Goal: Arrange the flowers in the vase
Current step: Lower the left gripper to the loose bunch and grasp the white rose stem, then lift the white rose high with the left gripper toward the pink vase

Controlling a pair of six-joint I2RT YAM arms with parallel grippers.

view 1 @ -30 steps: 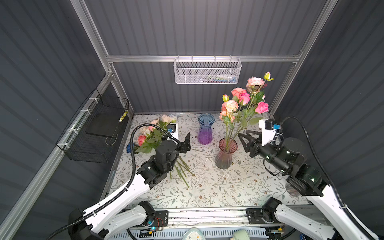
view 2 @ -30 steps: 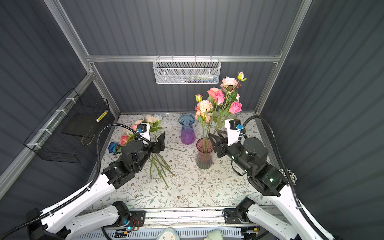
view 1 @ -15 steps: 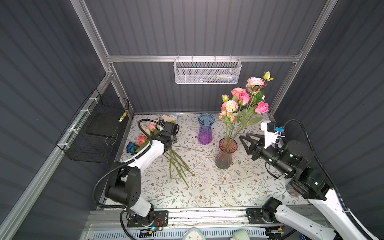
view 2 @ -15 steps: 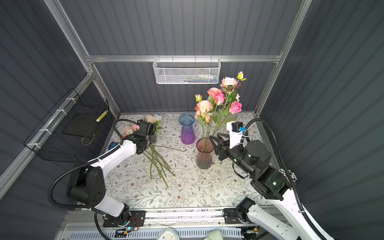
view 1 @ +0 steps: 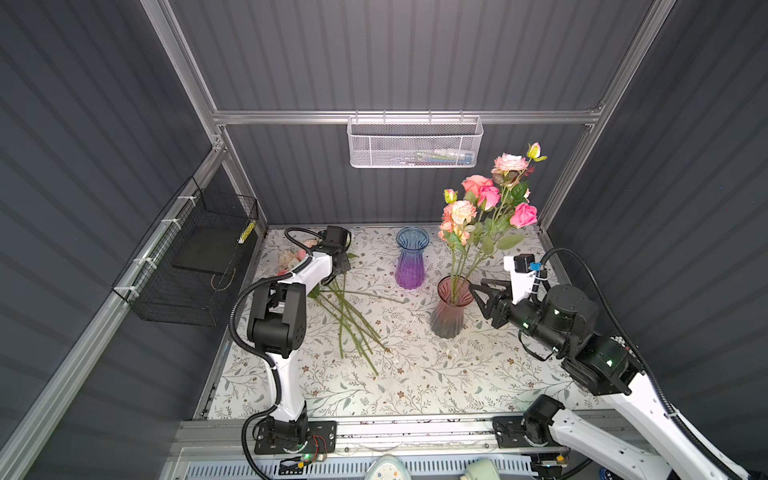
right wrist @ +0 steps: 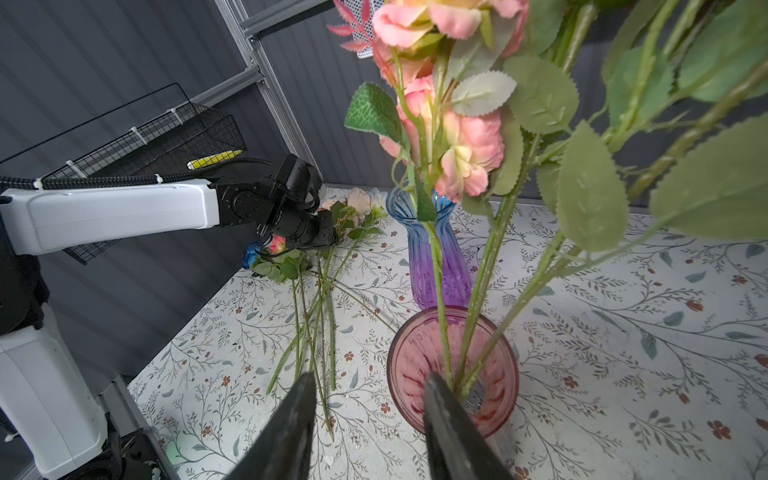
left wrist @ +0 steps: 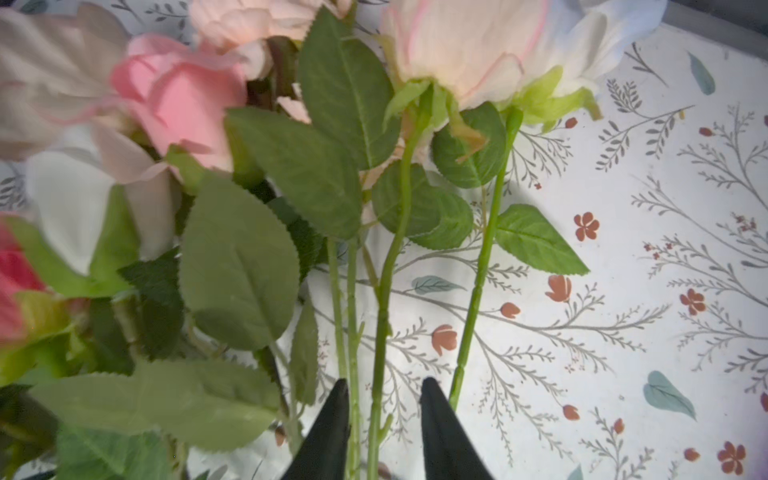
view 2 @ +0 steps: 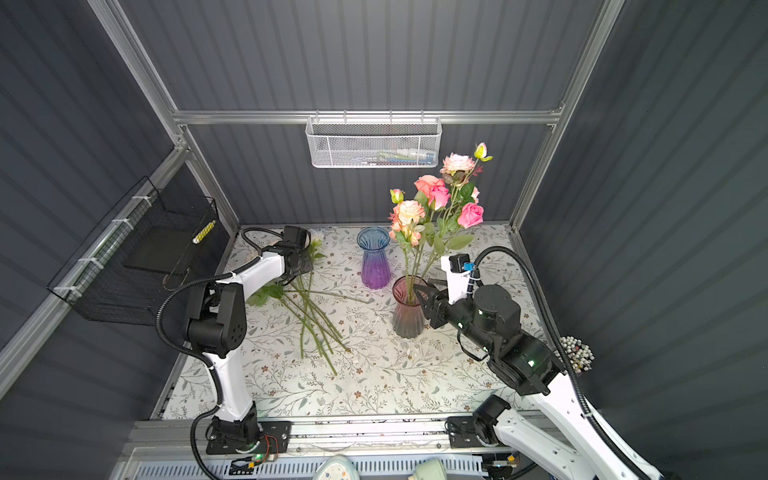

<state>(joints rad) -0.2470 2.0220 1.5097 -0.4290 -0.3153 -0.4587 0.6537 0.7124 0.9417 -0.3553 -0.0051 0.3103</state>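
Note:
Several loose flowers (left wrist: 453, 54) lie at the back left of the table, their stems (view 1: 349, 318) fanning toward the front. My left gripper (left wrist: 382, 384) is low over them and open, with two green stems between its fingers (left wrist: 328, 436). One stem touches a finger and the other stands apart. In both top views the wrist hides this gripper (view 1: 336, 270) (view 2: 301, 266). A pink glass vase (view 1: 446, 311) (view 2: 407, 318) (right wrist: 453, 365) holds several pink and coral roses (view 1: 486, 199). My right gripper (right wrist: 370, 386) (view 1: 478, 293) hangs open and empty beside its rim.
An empty blue and purple vase (view 1: 409, 262) (right wrist: 436, 257) stands behind the pink one. A white mesh basket (view 1: 415, 143) hangs on the back wall and a black wire basket (view 1: 195, 257) on the left wall. A blue rose (right wrist: 251, 253) lies by the left edge.
My left arm has stretched to the back left over the loose flowers, and its jaws have narrowed round two stems. My right gripper has sunk a little beside the pink vase.

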